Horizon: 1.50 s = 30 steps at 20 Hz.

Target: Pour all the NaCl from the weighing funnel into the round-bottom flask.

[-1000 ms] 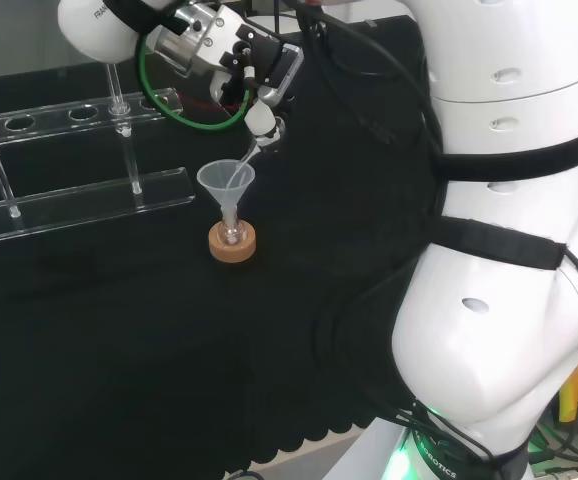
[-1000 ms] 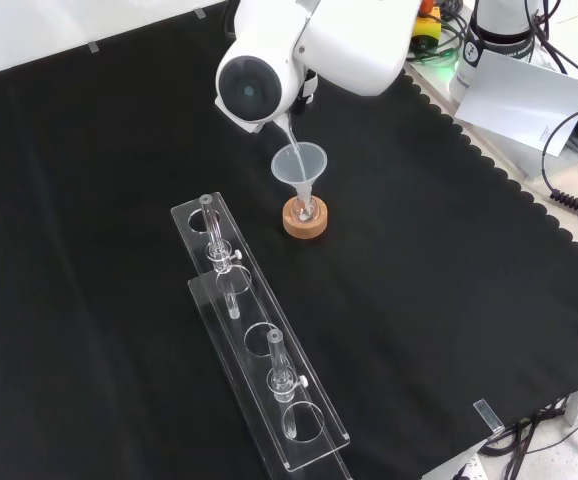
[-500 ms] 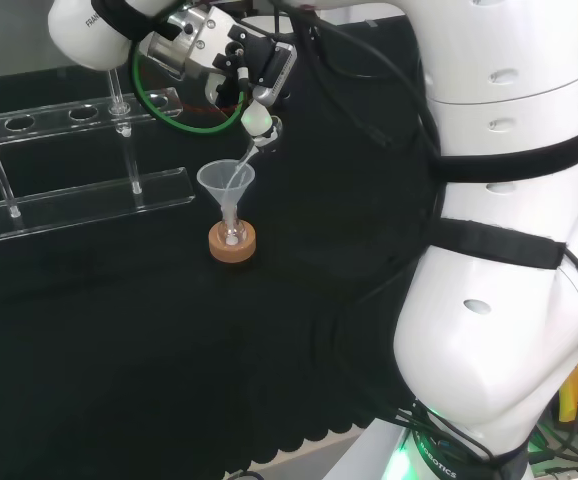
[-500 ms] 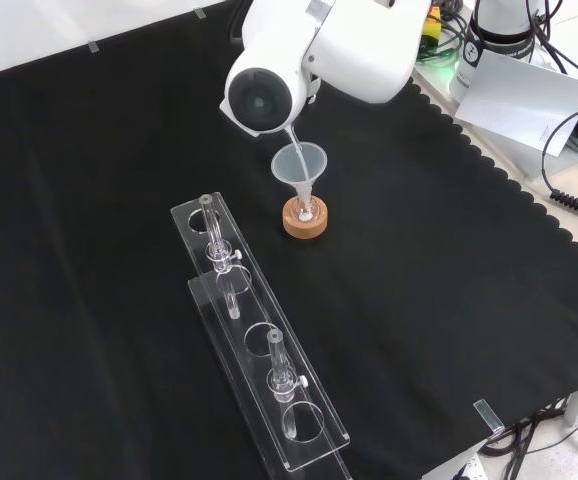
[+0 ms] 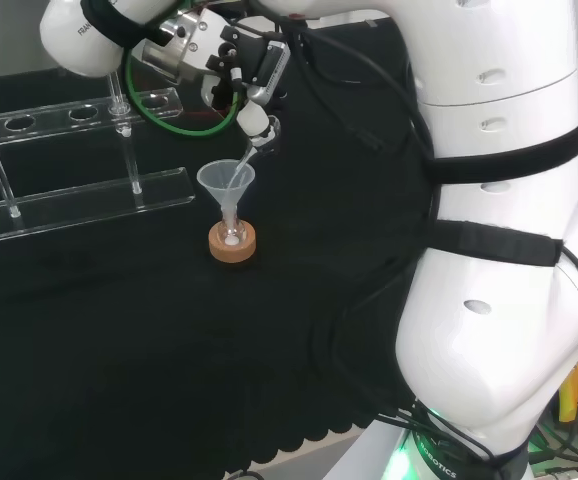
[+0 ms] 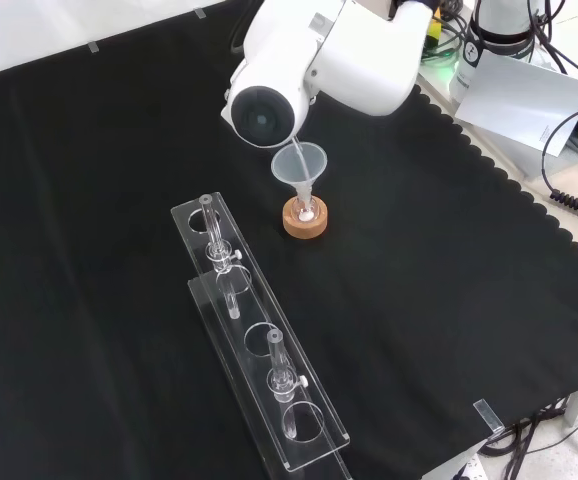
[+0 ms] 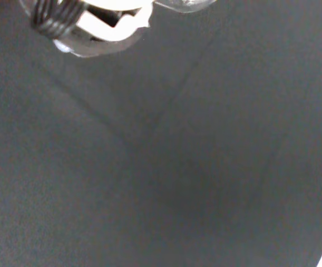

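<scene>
Glossy white rounded arm links (image 5: 499,200) are showing black bands; a green cable (image 5: 159,105) is looping by the black-and-white hand (image 5: 239,60) — round grey cap (image 6: 260,113) facing front.

Cloth (image 6: 89,200): matt black fabric, faintly creased, scalloped edge.
Funnel (image 5: 226,181): clear, smooth plastic or glass.
Stand (image 5: 232,242): cork ring, tan, grainy and matt.
Rack (image 6: 259,360): transparent acrylic, glossy, with bright edges.
Arm link (image 5: 499,250): glossy white plastic shell, banded with matt black straps.
Hand (image 5: 254,70): black and white hard plastic.
</scene>
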Tool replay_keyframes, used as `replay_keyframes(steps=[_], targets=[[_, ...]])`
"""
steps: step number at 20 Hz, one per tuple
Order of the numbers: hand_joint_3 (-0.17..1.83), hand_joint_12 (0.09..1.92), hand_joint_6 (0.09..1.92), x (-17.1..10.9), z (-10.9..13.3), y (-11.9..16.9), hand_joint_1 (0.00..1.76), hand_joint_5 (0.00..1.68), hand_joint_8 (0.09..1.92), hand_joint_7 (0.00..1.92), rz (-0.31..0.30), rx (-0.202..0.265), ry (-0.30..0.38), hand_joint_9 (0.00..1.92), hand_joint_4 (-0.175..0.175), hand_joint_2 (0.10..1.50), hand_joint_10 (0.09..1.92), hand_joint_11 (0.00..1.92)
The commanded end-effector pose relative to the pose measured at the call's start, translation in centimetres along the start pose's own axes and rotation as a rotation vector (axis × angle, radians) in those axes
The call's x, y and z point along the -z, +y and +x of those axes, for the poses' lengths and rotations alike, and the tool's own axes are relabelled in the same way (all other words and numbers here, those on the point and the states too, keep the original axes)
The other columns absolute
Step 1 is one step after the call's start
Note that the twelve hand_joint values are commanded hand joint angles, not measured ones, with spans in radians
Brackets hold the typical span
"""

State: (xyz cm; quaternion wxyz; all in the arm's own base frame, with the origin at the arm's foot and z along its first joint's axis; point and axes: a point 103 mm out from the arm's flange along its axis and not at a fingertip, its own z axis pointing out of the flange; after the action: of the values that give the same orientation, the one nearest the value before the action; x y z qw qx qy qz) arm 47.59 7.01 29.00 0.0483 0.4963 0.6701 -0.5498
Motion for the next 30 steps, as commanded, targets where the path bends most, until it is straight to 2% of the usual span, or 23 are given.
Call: replay_keyframes(steps=[1, 5, 10, 18, 25, 30], targets=[[0.68, 0.92, 0.93, 0.6, 0.1, -0.1, 1.1, 1.13, 0.55, 1.13, 0.018, -0.004, -0.039, 1.37, 0.105, 0.71, 0.14, 1.03], [0.68, 0.92, 0.93, 1.1, 0.5, -0.1, 1.1, 1.13, 0.55, 1.13, 0.029, -0.01, -0.088, 1.37, 0.106, 0.71, 0.14, 1.03], [0.68, 0.92, 0.93, 1.6, 1.0, 0.0, 1.1, 1.13, 0.55, 1.13, 0.039, -0.01, -0.108, 1.37, 0.108, 0.71, 0.14, 1.03], [0.68, 0.92, 0.93, 2.3, 0.8, -0.1, 1.1, 1.13, 0.55, 1.13, 0.065, -0.037, -0.182, 1.37, 0.108, 0.71, 0.13, 1.04], [0.68, 0.92, 0.93, 2.7, 1.3, 0.1, 1.1, 1.14, 0.55, 1.13, 0.094, -0.035, -0.209, 1.38, 0.108, 0.71, 0.13, 1.04], [0.68, 0.92, 0.93, 3.0, 1.5, 0.1, 1.1, 1.14, 0.55, 1.13, 0.088, -0.042, -0.235, 1.38, 0.106, 0.71, 0.13, 1.04]])
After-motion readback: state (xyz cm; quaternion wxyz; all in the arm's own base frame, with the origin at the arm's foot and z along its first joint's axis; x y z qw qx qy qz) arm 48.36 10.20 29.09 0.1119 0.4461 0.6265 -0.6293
